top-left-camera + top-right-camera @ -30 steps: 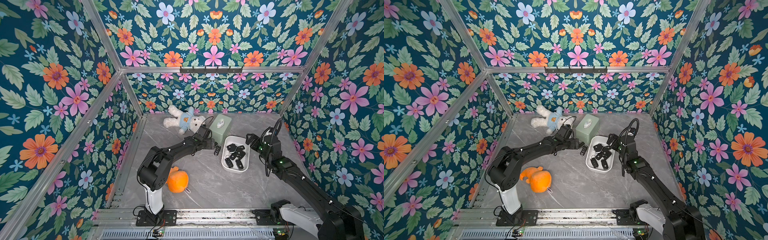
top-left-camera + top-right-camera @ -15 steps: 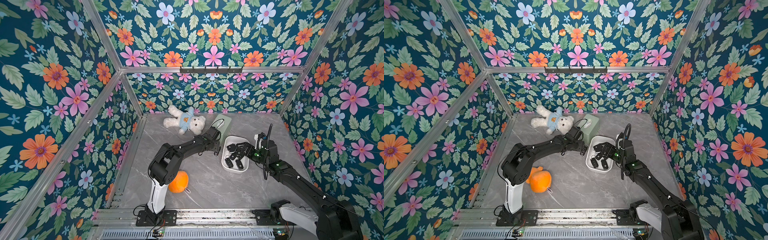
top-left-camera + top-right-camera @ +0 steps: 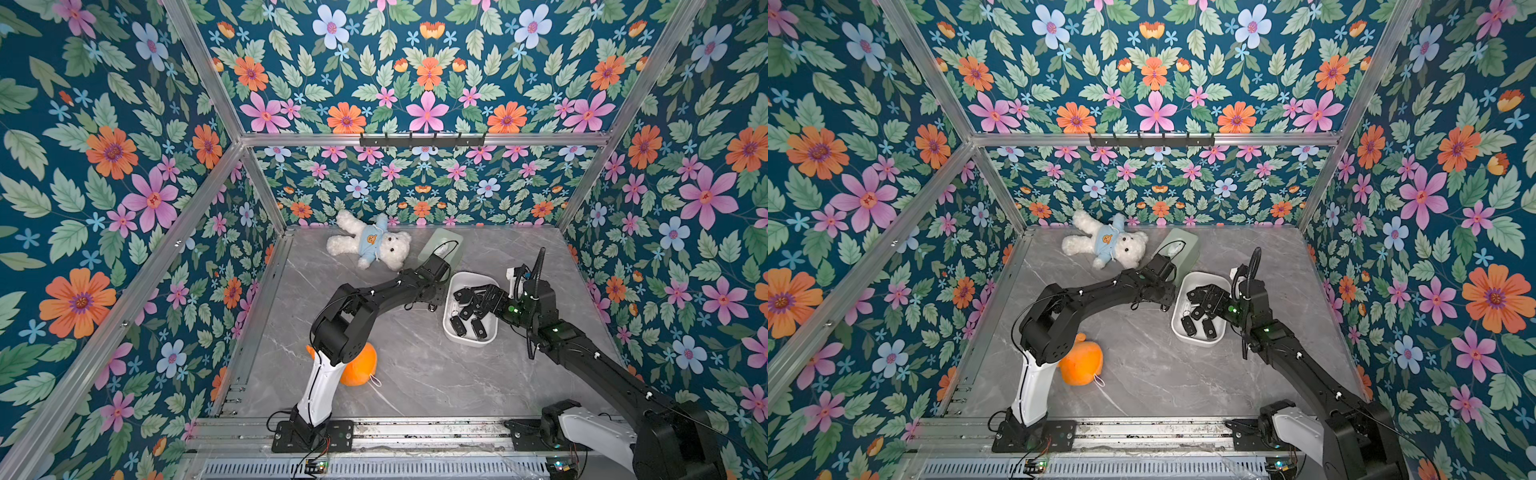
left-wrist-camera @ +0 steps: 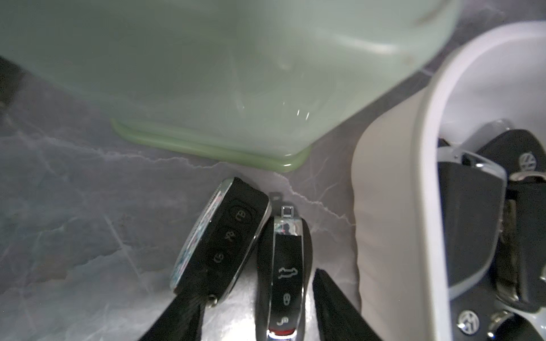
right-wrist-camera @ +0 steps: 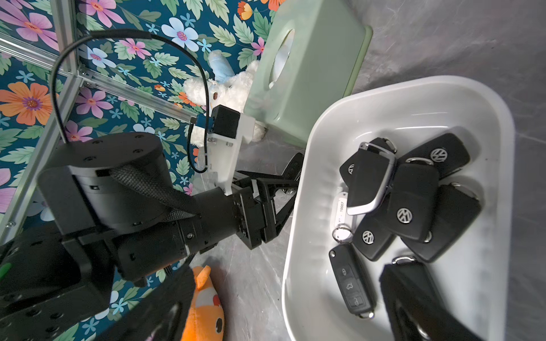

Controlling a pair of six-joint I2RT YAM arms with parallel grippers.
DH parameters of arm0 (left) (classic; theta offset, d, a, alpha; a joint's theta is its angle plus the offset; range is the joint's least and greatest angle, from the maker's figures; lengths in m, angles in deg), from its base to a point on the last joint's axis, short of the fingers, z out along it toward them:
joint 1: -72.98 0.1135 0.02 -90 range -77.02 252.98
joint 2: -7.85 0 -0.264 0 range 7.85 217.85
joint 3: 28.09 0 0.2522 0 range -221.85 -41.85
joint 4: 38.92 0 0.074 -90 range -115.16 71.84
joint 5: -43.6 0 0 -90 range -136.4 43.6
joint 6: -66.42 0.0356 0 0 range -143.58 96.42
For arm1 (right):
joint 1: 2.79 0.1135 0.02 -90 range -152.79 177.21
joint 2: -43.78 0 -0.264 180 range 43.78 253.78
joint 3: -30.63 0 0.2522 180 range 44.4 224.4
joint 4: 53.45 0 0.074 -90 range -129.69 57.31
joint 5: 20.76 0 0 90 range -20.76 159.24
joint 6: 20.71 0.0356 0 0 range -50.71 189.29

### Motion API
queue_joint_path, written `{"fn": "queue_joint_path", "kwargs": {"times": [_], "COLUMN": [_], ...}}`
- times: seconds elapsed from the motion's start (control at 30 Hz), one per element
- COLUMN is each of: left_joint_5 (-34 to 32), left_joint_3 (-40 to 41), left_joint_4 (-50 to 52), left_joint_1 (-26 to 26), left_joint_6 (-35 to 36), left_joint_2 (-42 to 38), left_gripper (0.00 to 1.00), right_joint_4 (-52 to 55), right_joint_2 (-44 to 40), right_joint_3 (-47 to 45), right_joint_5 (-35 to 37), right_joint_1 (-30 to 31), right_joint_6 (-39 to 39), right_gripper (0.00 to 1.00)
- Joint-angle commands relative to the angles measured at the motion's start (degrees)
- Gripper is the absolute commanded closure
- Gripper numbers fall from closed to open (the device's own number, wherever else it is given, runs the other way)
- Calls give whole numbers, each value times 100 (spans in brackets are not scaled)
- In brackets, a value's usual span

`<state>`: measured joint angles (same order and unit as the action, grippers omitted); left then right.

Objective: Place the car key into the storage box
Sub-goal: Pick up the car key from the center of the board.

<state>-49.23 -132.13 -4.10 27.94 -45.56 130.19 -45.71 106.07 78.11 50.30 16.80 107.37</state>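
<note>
The slim car key (image 4: 283,265) lies on the desk (image 4: 74,236) just beside the storage box (image 4: 390,206), so the left pincer (image 4: 257,292) sits low astride it. Whether it clamps, I cannot tell. The right pincer (image 3: 478,297) hangs released above the box. In both top views the left arm (image 3: 374,295) mostly hides the key.

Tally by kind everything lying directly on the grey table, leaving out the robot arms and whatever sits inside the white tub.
Soft toys: 2 (teddy bear, orange plush)
Boxes: 2 (pale green box, storage box)
Car keys: 2 (broad key, slim key)
Total: 6
</note>
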Motion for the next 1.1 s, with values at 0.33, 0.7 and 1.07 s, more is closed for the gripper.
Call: {"fn": "queue_joint_path", "kwargs": {"times": [0.33,0.7,1.07], "left_joint_5": [-124,-139,-216], "left_joint_3": [-308,-361,-451], "left_joint_4": [342,352,460], "left_joint_1": [-129,-173,-181], "left_joint_6": [218,250,321], "left_joint_2": [251,371,611], "left_gripper": [46,50,57], "right_joint_4": [-145,-110,-84], "right_joint_2": [-49,-54,-135], "right_joint_3": [-58,-67,-109], "right_joint_5": [127,145,206], "right_joint_1": [-5,2,5], "right_joint_6": [15,-3,6], "right_gripper": [1,1,1]}}
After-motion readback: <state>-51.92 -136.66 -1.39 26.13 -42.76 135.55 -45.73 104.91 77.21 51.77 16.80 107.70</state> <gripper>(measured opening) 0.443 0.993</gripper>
